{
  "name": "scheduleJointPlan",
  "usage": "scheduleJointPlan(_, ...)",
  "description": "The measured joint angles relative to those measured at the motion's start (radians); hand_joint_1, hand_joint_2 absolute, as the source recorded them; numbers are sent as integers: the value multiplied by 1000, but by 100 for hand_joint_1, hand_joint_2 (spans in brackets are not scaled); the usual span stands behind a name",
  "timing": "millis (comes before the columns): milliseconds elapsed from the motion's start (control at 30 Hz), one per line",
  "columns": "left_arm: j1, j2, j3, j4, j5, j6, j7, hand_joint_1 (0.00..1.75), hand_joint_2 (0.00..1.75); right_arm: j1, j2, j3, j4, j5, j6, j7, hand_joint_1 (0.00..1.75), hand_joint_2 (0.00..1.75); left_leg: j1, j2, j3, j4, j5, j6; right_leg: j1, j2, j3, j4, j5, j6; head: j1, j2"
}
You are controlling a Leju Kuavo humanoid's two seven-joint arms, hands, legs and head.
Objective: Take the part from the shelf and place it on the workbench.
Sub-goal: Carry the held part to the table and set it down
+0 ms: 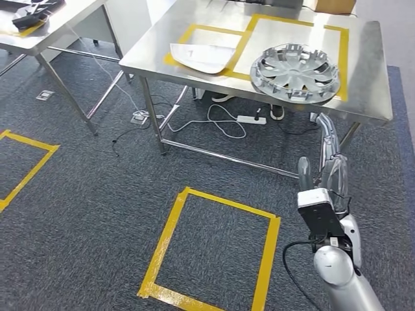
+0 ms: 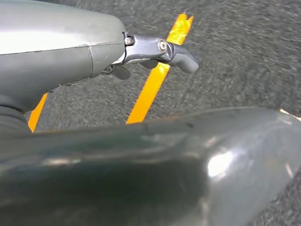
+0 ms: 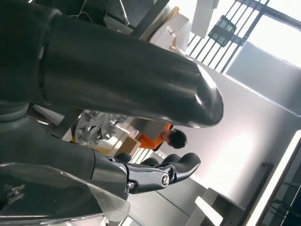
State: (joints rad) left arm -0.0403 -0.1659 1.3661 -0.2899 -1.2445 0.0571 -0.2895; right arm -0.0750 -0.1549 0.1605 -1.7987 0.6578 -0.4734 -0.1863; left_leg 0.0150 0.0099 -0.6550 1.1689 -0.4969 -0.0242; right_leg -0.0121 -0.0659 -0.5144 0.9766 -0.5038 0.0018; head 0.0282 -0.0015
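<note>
Silver multi-spoke plastic wheel cover lay flat near the steel workbench's front edge, while the right hand hung below, empty, fingers loosely apart.

Even overhead light glares off the brushed steel tabletop; left wrist view motion-blurred, right wrist view backlit by bright windows.

You're basically looking at a workshop or robot test lab — steel workbench with a yellow-taped tabletop, more yellow tape squares on grey carpet, a power strip and loose cables underneath, plus a second steel table off to the side.
</note>
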Motion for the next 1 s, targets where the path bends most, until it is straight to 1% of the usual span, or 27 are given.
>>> scheduleJointPlan(67, -2, 0, 0, 0, 0, 0, 0, 0, 0, 1, 0, 0, -1, 1, 0, 0, 0, 0, -7, 34, 64, -119, 34, 10, 5, -20, 1, 4, -5, 9, 1, 0)
scheduleJointPlan(100, -2, 0, 0, 0, 0, 0, 0, 0, 0, 2, 0, -1, -1, 1, 0, 0, 0, 0, -10, 44, 76, -146, 37, 18, 8, -28, 1, 6, -8, 14, 1, 0)
scheduleJointPlan(133, -1, 0, 0, 0, 0, 0, 0, 0, 0, 3, -1, -1, -2, 1, 0, 0, 0, 0, -14, 44, 76, -153, 33, 26, 10, -37, 2, 7, -9, 18, 1, 0)
scheduleJointPlan(167, 1, 0, 0, 0, 0, -1, 0, 0, 0, 3, -1, -1, -3, 2, 0, 0, 0, 0, -13, 33, 73, -154, 35, 34, 11, -44, 3, 6, -9, 23, 1, 0)
scheduleJointPlan(200, 3, -1, 0, 0, 0, -1, 0, 0, 0, 4, -1, 0, -4, 3, 0, 0, 0, 0, -12, 25, 72, -155, 37, 40, 9, -43, 1, 8, -13, 28, 1, 0)
scheduleJointPlan(233, 3, -1, 0, 0, -1, -2, -1, 0, 0, 4, -1, 0, -5, 5, 0, -1, 0, 0, -11, 16, 71, -158, 40, 47, 6, -27, -4, 19, -24, 34, 1, 0)
scheduleJointPlan(267, 2, -2, 0, -1, -1, -3, -1, 0, 0, 5, -1, 0, -7, 7, 0, -2, 0, 0, -9, 8, 71, -160, 43, 54, 3, -3, -18, 47, -45, 38, 3, 0)
scheduleJointPlan(300, 1, -2, 0, -1, -1, -4, -1, 0, 0, 7, -1, 0, -8, 10, 0, -2, 0, 0, -7, -1, 70, -162, 45, 59, 1, 25, -42, 96, -74, 41, 4, 0)
scheduleJointPlan(333, 0, -2, 0, -2, -2, -5, -1, 0, 0, 11, -1, -1, -8, 12, 0, -3, 0, 0, -8, -11, 67, -162, 47, 62, 1, 46, -74, 163, -107, 42, 5, 0)
scheduleJointPlan(367, -1, -3, 0, -2, -3, -6, -2, 0, 0, 15, -1, -1, -8, 14, 0, -3, 0, 0, -9, -22, 65, -161, 48, 64, 0, 57, -109, 232, -134, 43, 6, 0)
scheduleJointPlan(400, -1, -4, 0, -2, -4, -7, -2, 0, 0, 19, -1, -1, -8, 16, 0, -3, 0, 0, -9, -33, 64, -161, 48, 65, 1, 61, -136, 283, -146, 43, 5, 0)
scheduleJointPlan(433, 0, -5, 0, -2, -4, -7, -2, 0, 0, 23, -1, 0, -8, 17, 0, -3, 0, 0, -10, -46, 63, -160, 49, 66, 1, 64, -147, 299, -139, 42, 5, 0)
scheduleJointPlan(467, 0, -6, 0, -2, -5, -7, -2, 0, 0, 25, -1, 0, -8, 18, 0, -3, 0, 0, -10, -58, 63, -158, 49, 66, 0, 66, -137, 271, -111, 41, 5, 0)
scheduleJointPlan(500, 1, -7, 0, -2, -6, -7, -2, 0, 0, 27, -1, -1, -10, 18, 0, -3, 0, 0, -10, -72, 63, -156, 48, 66, 0, 75, -110, 207, -69, 38, 5, 0)
scheduleJointPlan(533, 1, -7, 0, -2, -8, -7, -2, 0, 0, 28, -1, -1, -14, 19, 0, -3, 0, 0, -10, -84, 63, -154, 48, 64, -3, 97, -77, 137, -36, 36, 5, 0)
scheduleJointPlan(567, 0, -8, 0, -2, -9, -7, -2, 0, 0, 29, -1, -1, -18, 19, 0, -3, 0, 0, -11, -96, 60, -150, 48, 61, -5, 120, -49, 75, -15, 34, 5, 0)
scheduleJointPlan(600, -1, -8, 0, -3, -10, -8, -2, 0, 0, 32, -1, -1, -23, 19, 0, -3, 0, 0, -10, -106, 55, -148, 50, 56, -7, 139, -30, 39, -7, 32, 5, 0)
scheduleJointPlan(633, 0, -9, 0, -3, -11, -8, -3, 0, 0, 35, -2, -1, -26, 19, 1, -3, 0, 0, -8, -117, 50, -148, 53, 50, -7, 149, -24, 27, -11, 30, 4, 0)
scheduleJointPlan(700, 3, -9, 0, -4, -11, -9, -3, 0, 0, 40, -3, -2, -32, 20, 2, -2, 0, 0, -5, -134, 41, -149, 59, 36, -6, 132, -21, 24, -6, 23, 5, 0)
scheduleJointPlan(733, 5, -9, 0, -5, -11, -9, -3, 0, 0, 41, -3, -1, -35, 20, 3, -3, 0, 0, -6, -125, 37, -143, 55, 30, -8, 120, -20, 21, -4, 17, 3, 0)
scheduleJointPlan(767, 6, -9, 0, -6, -11, -9, -3, 0, 0, 42, -3, -1, -39, 20, 4, -3, 0, 0, -9, -105, 27, -121, 40, 25, -10, 105, -19, 18, -2, 12, 0, 0)
scheduleJointPlan(833, 5, -10, 0, -7, -11, -10, -4, 0, 0, 46, -3, -1, -44, 20, 5, -3, 0, 0, -11, -47, -19, -17, -19, 18, -10, 76, -15, 15, -1, 4, -6, 0)
scheduleJointPlan(867, 4, -11, 0, -7, -11, -10, -4, 0, 0, 47, -4, -2, -45, 20, 5, -3, 0, 0, -9, -31, -49, 53, -51, 15, -9, 60, -15, 16, -2, 2, -8, 0)
scheduleJointPlan(900, 4, -11, 0, -7, -11, -10, -4, 0, 0, 49, -4, -2, -45, 20, 5, -3, 0, 0, -8, -23, -73, 108, -71, 12, -7, 45, -15, 16, -3, 1, -8, 0)
scheduleJointPlan(933, 5, -12, 0, -7, -11, -10, -4, 0, 0, 50, -4, -1, -46, 20, 5, -3, 0, 0, -6, -19, -82, 134, -75, 11, -7, 31, -14, 16, -4, 1, -8, 0)
scheduleJointPlan(967, 6, -12, 0, -7, -11, -10, -4, 0, 0, 50, -4, -1, -46, 20, 5, -3, 0, 0, -6, -16, -70, 119, -58, 11, -6, 17, -13, 16, -5, 2, -8, 0)
scheduleJointPlan(1000, 6, -12, 0, -8, -11, -10, -4, 0, 0, 51, -4, -1, -46, 20, 5, -3, 0, 0, -6, -10, -40, 66, -28, 13, -6, 5, -10, 16, -7, 3, -8, 0)
